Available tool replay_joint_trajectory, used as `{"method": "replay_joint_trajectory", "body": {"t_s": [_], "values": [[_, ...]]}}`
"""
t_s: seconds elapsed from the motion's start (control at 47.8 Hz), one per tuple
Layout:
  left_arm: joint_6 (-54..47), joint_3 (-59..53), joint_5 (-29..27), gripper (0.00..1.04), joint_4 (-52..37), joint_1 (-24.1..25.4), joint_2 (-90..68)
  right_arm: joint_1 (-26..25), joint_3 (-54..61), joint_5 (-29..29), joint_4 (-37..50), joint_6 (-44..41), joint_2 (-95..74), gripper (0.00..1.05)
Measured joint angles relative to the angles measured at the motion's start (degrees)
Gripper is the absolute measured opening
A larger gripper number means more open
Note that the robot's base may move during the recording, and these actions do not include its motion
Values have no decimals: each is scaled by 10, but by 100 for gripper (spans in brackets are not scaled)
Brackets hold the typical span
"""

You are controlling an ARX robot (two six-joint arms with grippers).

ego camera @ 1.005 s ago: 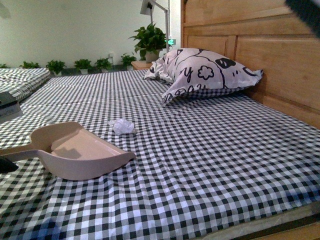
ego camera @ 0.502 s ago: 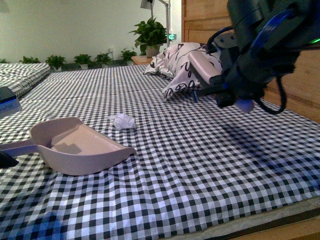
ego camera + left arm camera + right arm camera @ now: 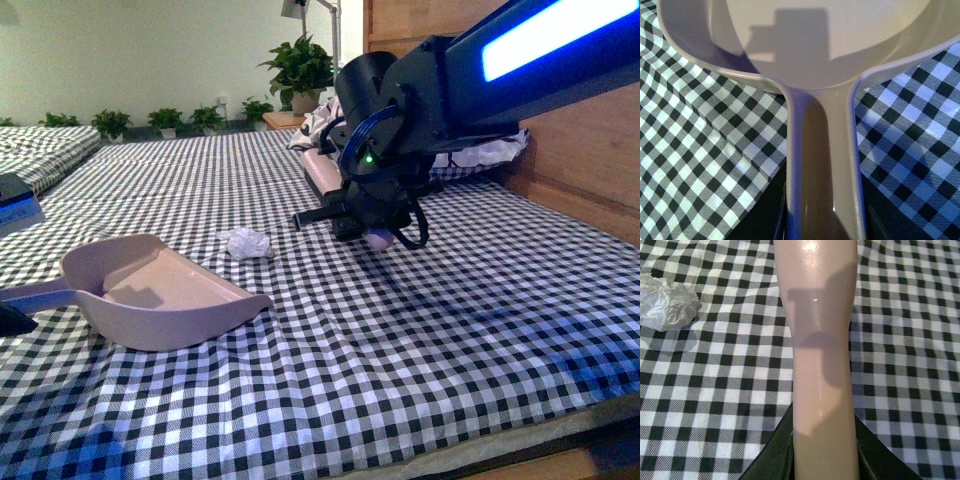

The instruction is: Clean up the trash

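Lying on the bed (image 3: 420, 330), whose cover is a black-and-white checked cloth, the small crumpled white paper wad (image 3: 247, 243) sits just beyond the far rim of the pale pinkish plastic dustpan (image 3: 160, 295). It is near the rim but not touching it. The wad is lumpy and a little wider than tall in the front view, so its longer axis runs roughly across that view. No end of it points any clear way.

The dustpan sits on the cloth with its open lip turned towards the robot's right and its stalk (image 3: 822, 165) running off to the left. In the left wrist view the left jaws show as dark shapes on both sides of that stalk, clenched on it.

The dark right arm (image 3: 470, 70), which carries a bright blue light strip, extends in from the right. It hangs low over the cloth, to the right of the wad and apart from it. The right wrist view shows the right jaws grasping a smooth pale pink tool handle (image 3: 821, 365) that stretches away over the checks. The wad lies off to one side of this handle, clear of it.
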State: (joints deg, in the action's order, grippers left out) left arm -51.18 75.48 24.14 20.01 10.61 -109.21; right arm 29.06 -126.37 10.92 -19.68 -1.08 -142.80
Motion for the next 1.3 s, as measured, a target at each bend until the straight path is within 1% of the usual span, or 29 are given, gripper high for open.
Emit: {"method": "replay_joint_trajectory", "body": {"t_s": [0.147,0.272,0.293,0.377,0.523,0.733,0.817,0.837,0.858,0.9,0.921,0.984,1.005,1.026,1.089,1.235,1.298], "values": [[0,0,0,27,0,0,0,7,-106,12,-80,-9,-67,19],[0,0,0,27,0,0,0,11,-236,12,-177,-17,-148,19],[0,0,0,27,0,0,0,11,-236,12,-177,-17,-148,19],[0,0,0,27,0,0,0,16,-301,5,-217,-35,-191,19],[0,0,0,27,0,0,0,21,-343,5,-246,-51,-209,19],[0,0,0,27,0,0,0,24,-381,-20,-287,-77,-217,19],[0,0,0,27,0,0,0,29,-391,-49,-311,-86,-217,19],[0,0,0,27,0,0,0,31,-392,-74,-320,-91,-217,19],[0,0,0,27,0,0,0,32,-393,-83,-325,-96,-216,19],[0,0,0,27,0,0,0,33,-393,-83,-330,-96,-214,19],[0,0,0,27,0,0,0,36,-393,-117,-342,-106,-211,19],[0,0,0,27,0,0,0,38,-393,-143,-356,-110,-207,19],[0,0,0,27,0,0,0,38,-393,-143,-364,-115,-203,19],[0,0,0,27,0,0,0,38,-393,-170,-372,-127,-198,19],[0,0,0,27,0,0,0,37,-393,-203,-392,-144,-185,19],[0,0,0,27,0,0,0,32,-393,-240,-415,-161,-166,19],[0,0,0,27,0,0,0,24,-393,-272,-431,-170,-147,19]]}}
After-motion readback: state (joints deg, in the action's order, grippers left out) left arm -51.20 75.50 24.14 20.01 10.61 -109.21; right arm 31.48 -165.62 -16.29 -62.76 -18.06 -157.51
